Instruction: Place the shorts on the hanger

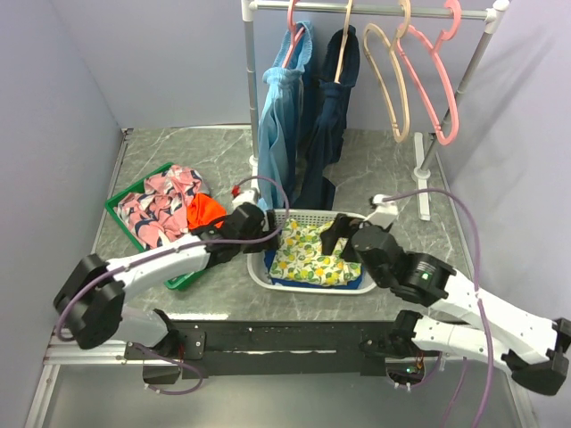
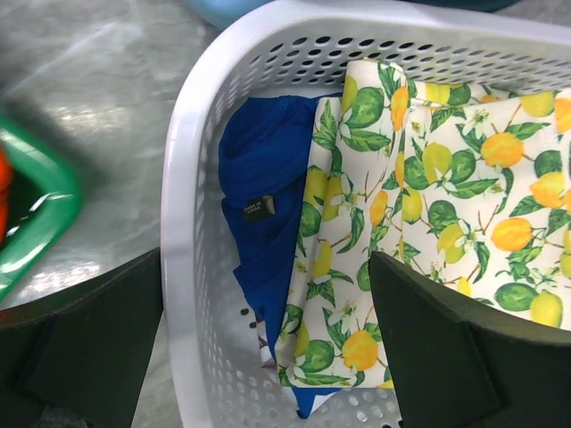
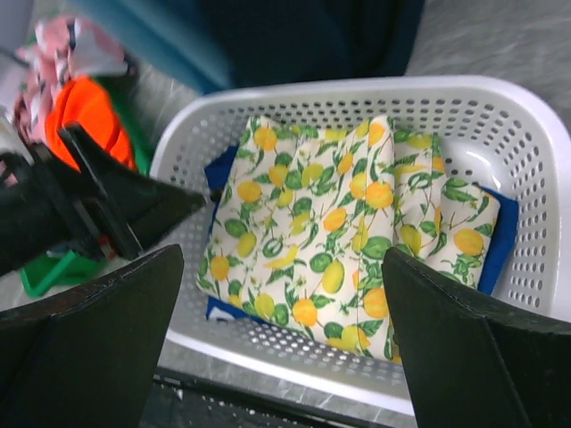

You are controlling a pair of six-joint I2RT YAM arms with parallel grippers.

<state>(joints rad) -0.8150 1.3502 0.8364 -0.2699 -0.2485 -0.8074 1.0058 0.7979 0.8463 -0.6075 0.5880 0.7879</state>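
Observation:
The pink patterned shorts (image 1: 163, 201) lie crumpled in the green basket (image 1: 118, 200) at the left, and show blurred in the right wrist view's top-left corner (image 3: 61, 52). The empty beige hanger (image 1: 400, 134) hangs on the rail at the back right. My left gripper (image 1: 272, 234) hovers open over the left rim of the white basket (image 1: 259, 272), one finger outside it and one inside, holding nothing (image 2: 268, 357). My right gripper (image 1: 335, 234) is open above the basket, over the lemon-print cloth.
The white basket (image 2: 183, 223) holds a lemon-print cloth (image 2: 428, 178) on a blue cloth (image 2: 268, 169). An orange cloth (image 1: 205, 210) sits beside the shorts. Light-blue (image 1: 281, 107) and navy (image 1: 330, 98) garments and pink hangers (image 1: 442, 98) hang on the rail (image 1: 375, 11).

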